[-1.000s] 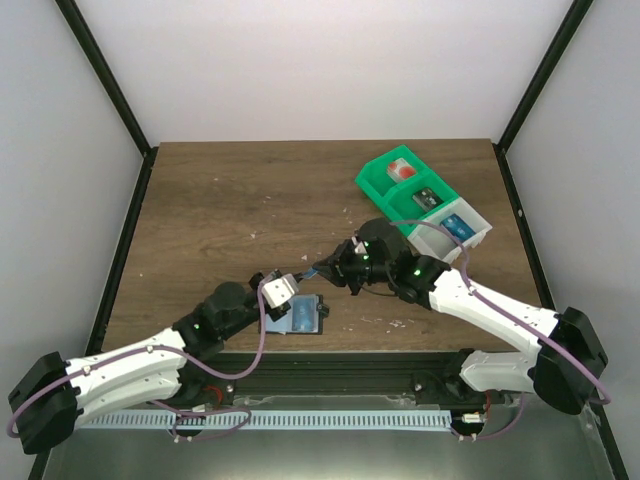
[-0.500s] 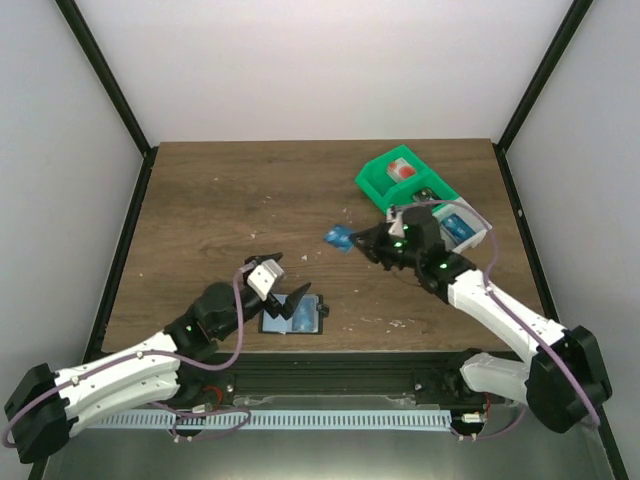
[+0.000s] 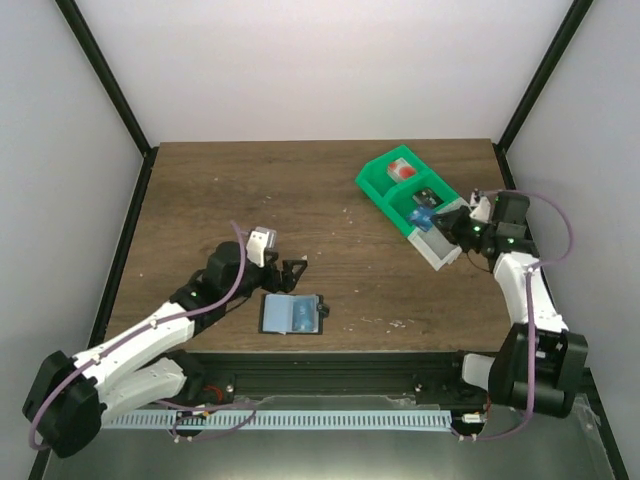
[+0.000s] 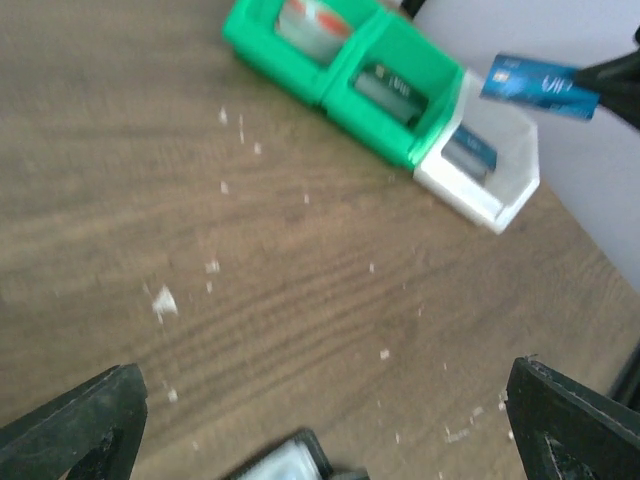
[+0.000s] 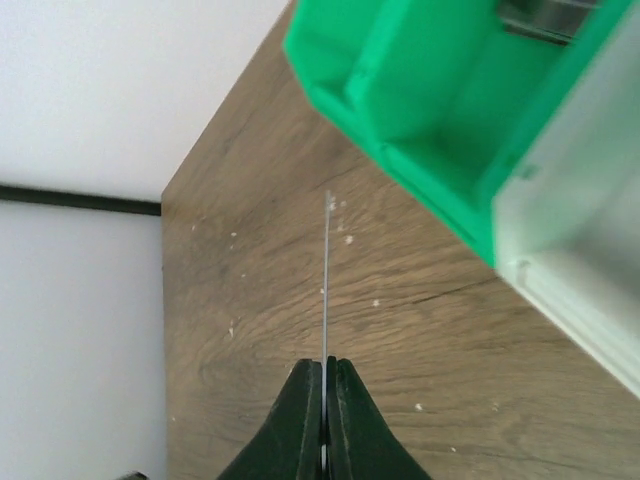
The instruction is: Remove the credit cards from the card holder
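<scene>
1. Credit card [image 4: 533,80]: bright blue w/ light markings, pinched at one end by the right claw [image 3: 441,217]. The rest of the card stuck out free, up in the air by the white end of the bin [image 3: 368,182]. Which compartment it hung over couldn't be told.
2. In the right wrist view the card showed edge-on as a thin line. Both fingers [image 5: 300,420] were pressed tight against it, so the claw was closed on the card.
3. Card holder [image 3: 292,313]: lay open & flat on the worktop [image 3: 220,200] near the front edge. It had pale blue-grey panels w/ black edging, and sat well apart from the held card and the bin. Only one corner showed at the bottom of the left wrist view.
4. Left claw [image 3: 290,269]: sat just beyond the holder's far edge, jaws spread wide, gripping nothing and not touching the holder.
5. Bin: green-and-white, set diagonally at the right rear of the worktop, w/ 3 compartments. The far green one held a red & white item, the mid green one a dark item, and the white end one a small blue-ish item.
6. Pale specks [image 4: 160,300] were scattered over the wood btw. holder and bin.
</scene>
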Controlling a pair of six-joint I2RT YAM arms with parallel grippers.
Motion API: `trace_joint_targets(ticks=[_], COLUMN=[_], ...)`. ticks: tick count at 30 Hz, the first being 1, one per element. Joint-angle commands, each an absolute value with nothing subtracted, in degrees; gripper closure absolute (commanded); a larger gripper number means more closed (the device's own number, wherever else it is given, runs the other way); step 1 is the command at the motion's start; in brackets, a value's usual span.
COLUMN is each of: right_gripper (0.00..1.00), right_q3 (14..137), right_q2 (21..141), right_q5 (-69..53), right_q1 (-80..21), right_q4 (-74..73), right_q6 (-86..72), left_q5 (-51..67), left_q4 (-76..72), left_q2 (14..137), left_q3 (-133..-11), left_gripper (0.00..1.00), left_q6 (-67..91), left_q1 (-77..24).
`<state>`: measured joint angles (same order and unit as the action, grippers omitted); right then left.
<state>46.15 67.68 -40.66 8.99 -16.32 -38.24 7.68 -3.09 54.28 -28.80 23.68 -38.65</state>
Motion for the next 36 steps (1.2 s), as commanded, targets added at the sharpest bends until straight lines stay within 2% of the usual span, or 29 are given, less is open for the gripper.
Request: trace_joint_targets(ticks=[1,6,15,36], right_gripper=[1.00,0.99,0.98,0.95], right_q3=[52.8,56.3,62.2,69.3], right_q2=[73.0,75.8,83.5,101.0], right_q5=[-47.1,-43.7,-32.7,-39.4], right_q1=[16.4,22.5,23.9,25.9], right_q4=[-28.2,-33.9,-37.4,-29.6], right_q6=[-28.3,-24.7,-21.8,-22.8], left_q5=[13.2,14.1,10.1,11.3], left_q4=[4.9,7.3,11.9,8.4], left_q2=[57.9,61.1,62.7,63.8], left_q3=[-30.3,-31.1,-33.6,-31.6], left_gripper=[0.00,0.00,0.00,0.00], left_q6=[29.9,30.8,28.5,32.9], left_q1=[-38.2,-37.8,-37.7,-37.5])
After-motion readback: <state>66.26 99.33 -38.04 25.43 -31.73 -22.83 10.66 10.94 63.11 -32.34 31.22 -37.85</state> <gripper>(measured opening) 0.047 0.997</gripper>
